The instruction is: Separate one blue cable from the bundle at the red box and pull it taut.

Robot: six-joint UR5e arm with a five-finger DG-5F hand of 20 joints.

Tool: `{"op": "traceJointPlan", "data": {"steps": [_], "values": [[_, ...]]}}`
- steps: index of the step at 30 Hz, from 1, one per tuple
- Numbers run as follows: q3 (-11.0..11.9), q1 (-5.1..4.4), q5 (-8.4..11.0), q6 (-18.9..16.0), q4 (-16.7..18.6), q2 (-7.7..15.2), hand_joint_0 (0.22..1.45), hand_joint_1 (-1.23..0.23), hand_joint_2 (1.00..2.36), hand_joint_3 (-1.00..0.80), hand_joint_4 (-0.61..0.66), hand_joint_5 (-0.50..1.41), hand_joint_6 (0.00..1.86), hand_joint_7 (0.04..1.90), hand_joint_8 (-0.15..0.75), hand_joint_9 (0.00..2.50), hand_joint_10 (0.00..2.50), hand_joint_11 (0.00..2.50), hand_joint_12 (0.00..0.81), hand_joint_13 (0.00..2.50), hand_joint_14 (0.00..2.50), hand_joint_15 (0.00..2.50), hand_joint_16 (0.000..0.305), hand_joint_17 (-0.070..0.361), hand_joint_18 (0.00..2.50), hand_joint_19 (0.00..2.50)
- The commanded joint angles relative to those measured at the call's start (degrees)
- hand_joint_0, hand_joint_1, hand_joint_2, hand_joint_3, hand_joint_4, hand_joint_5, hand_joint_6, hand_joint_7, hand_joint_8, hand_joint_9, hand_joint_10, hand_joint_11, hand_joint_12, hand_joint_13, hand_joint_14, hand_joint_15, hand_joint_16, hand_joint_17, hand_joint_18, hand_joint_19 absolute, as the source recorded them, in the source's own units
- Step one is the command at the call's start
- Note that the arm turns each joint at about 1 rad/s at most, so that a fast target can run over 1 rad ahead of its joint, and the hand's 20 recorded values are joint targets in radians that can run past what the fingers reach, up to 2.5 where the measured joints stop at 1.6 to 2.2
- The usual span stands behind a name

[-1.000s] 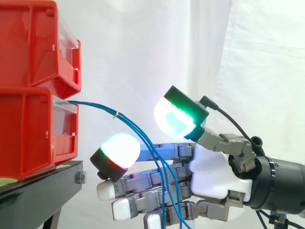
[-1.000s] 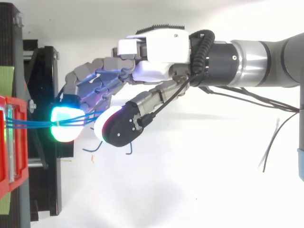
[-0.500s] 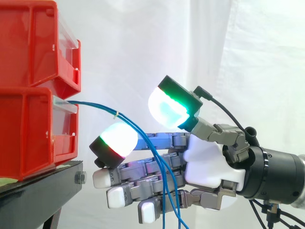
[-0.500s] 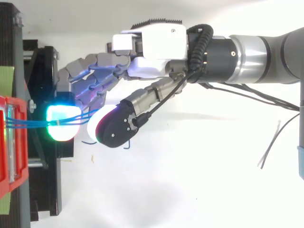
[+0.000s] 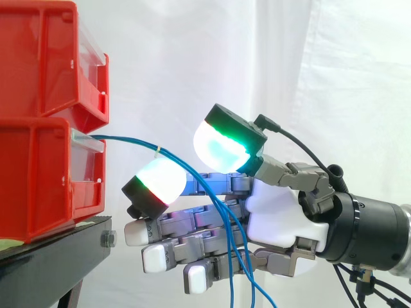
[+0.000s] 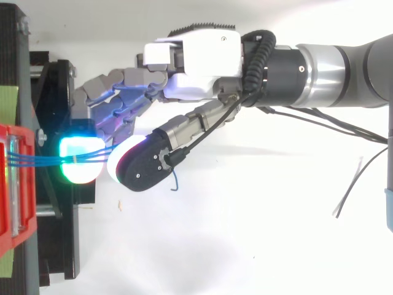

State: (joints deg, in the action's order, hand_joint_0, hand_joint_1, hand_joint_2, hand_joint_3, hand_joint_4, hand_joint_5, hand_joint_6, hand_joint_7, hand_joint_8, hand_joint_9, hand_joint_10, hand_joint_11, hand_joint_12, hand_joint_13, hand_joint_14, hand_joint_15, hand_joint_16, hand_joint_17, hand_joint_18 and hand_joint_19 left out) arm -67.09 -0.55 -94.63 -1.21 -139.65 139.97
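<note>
The hand (image 5: 282,218) reaches in from 3 o'clock, fingers (image 5: 186,224) partly curled, thumb raised at 11 o'clock, nothing clamped; the blue cables (image 5: 131,140) run through the gap between thumb and fingers and hang toward 5 o'clock; the bundle, bound by a small pale tie (image 5: 156,152), leaves the lower red box (image 5: 38,173) at 9 o'clock; that box sits on a black stand (image 5: 58,247) under another red bin (image 5: 45,58); behind hangs the white curtain (image 5: 192,64).
</note>
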Motion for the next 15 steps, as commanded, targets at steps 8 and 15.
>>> {"op": "traceJointPlan", "data": {"steps": [8, 15], "values": [[0.1, 0.11, 0.85, 3.2, -0.9, 0.0, 0.6, -0.61, 1.01, -0.41, 0.29, -0.15, 0.5, 1.13, 0.375, 0.61, 0.01, 0.45, 0.408, 0.69, 0.01, 0.41, 0.053, 0.12, 0.78, 0.64], [0.3, 0.11, 1.73, 5.3, -1.6, 0.0, 0.6, -0.6, 1.01, -0.42, 0.27, -0.14, 0.5, 1.16, 0.379, 0.63, 0.01, 0.46, 0.408, 0.69, 0.01, 0.42, 0.054, 0.121, 0.78, 0.64]]}}
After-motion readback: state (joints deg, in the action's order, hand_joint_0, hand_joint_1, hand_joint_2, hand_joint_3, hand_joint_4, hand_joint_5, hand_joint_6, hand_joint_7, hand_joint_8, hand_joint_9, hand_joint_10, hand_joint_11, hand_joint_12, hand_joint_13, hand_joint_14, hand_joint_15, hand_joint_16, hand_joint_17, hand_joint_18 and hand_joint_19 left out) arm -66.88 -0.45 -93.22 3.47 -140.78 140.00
